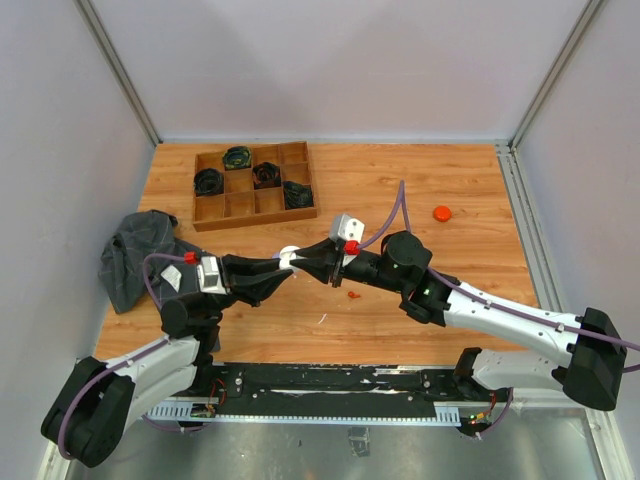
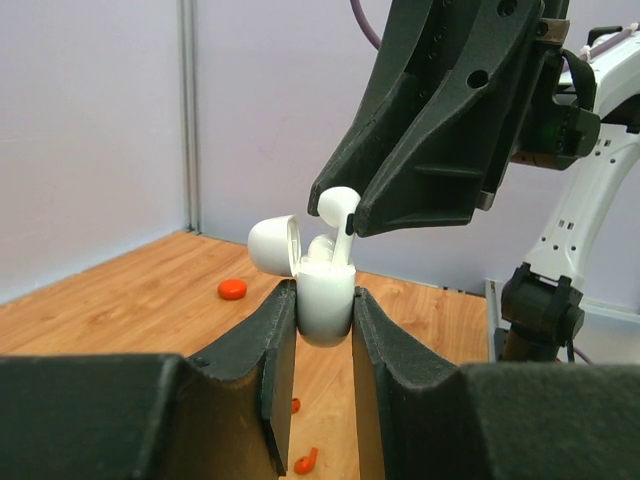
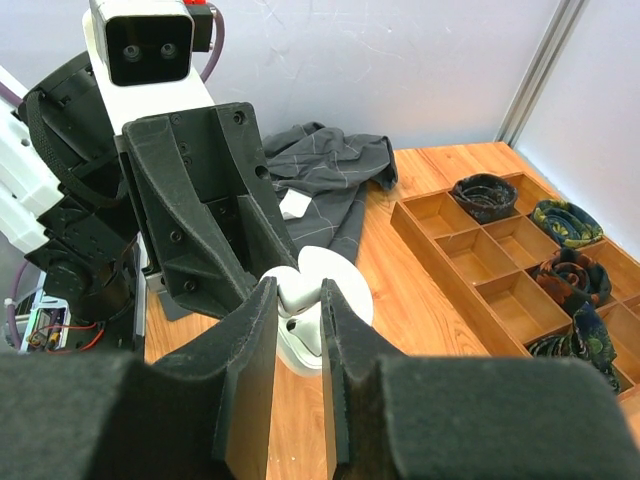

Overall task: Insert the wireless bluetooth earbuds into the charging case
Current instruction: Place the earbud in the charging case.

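The charging case is white, with its lid flipped open to the left. My left gripper is shut on the case's body and holds it upright above the table. A white earbud with a stem hangs just over the case's mouth, and my right gripper is shut on it. Another white earbud appears to sit inside the case. In the right wrist view the held earbud is pinched between the fingers of the right gripper, directly above the case. From the top view both grippers meet at the case.
A wooden compartment tray with rolled dark items stands at the back left. A grey cloth lies at the left. An orange puck lies at the back right. Small orange-red bits lie on the table below the grippers.
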{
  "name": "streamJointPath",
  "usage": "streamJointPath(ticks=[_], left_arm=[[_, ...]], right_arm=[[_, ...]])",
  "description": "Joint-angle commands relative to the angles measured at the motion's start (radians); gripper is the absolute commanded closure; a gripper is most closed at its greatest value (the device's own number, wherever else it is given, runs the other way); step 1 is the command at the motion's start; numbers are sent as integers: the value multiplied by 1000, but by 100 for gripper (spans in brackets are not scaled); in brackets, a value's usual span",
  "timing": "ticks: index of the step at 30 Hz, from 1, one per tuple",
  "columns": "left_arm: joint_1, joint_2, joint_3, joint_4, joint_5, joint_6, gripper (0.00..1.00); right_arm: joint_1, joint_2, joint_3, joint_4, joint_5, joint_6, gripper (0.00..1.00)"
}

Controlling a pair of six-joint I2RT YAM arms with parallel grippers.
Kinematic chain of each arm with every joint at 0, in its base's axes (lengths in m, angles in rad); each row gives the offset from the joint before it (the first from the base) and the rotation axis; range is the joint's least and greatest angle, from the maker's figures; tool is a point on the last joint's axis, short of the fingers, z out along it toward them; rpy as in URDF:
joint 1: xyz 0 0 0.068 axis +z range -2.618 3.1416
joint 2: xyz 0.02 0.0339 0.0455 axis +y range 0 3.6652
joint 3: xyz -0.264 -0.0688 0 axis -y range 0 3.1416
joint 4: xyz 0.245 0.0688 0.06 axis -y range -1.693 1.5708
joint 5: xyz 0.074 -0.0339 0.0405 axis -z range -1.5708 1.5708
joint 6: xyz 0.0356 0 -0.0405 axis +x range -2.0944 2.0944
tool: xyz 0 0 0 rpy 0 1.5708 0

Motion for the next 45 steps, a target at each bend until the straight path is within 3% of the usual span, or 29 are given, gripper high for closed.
streamJointPath(ticks=[1, 16, 25, 45], left_arm=[[5, -26, 7, 194, -40, 27, 100], [6, -51, -13, 171, -81, 78, 100], [6, -140, -8, 60, -136, 148, 100], [5, -99, -31, 40, -108, 185, 100]], right_arm=[[15, 0, -17, -74, 9, -19, 83], [32, 35, 41, -222, 96, -42, 83], [47, 57, 112, -342, 143, -47, 78], [71, 79, 177, -403, 89, -105, 67]])
